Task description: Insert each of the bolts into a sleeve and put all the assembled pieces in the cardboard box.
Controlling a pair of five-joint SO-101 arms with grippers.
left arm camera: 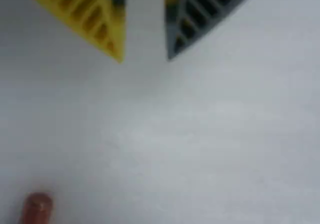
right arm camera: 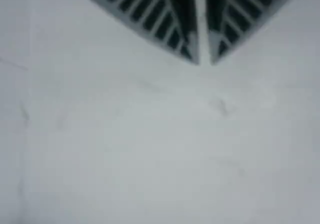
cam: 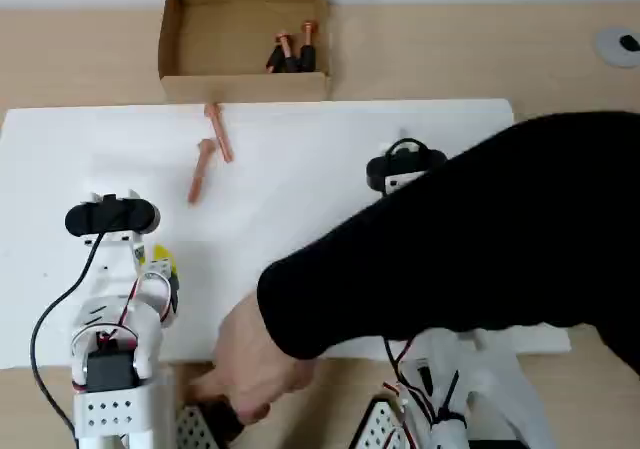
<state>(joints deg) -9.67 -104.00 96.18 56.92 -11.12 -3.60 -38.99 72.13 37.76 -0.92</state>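
Someone's sleeve (cam: 480, 239) crosses lower right; two bolts (cam: 201, 172) lie lengthwise up-frame, above the left pincer (left arm camera: 145, 59), slightly parted and empty, nearer than the closed, empty right pincer (right arm camera: 203, 63).

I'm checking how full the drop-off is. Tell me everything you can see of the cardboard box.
The cardboard box is plain brown, shallow and rectangular, with an open top and upright walls. It sits on the wooden table at the far side, its near wall along the far edge of the white sheet. Inside, a few assembled pieces, copper bolts in black sleeves, lie clustered by the wall on the high view's right. The rest of its floor is bare.
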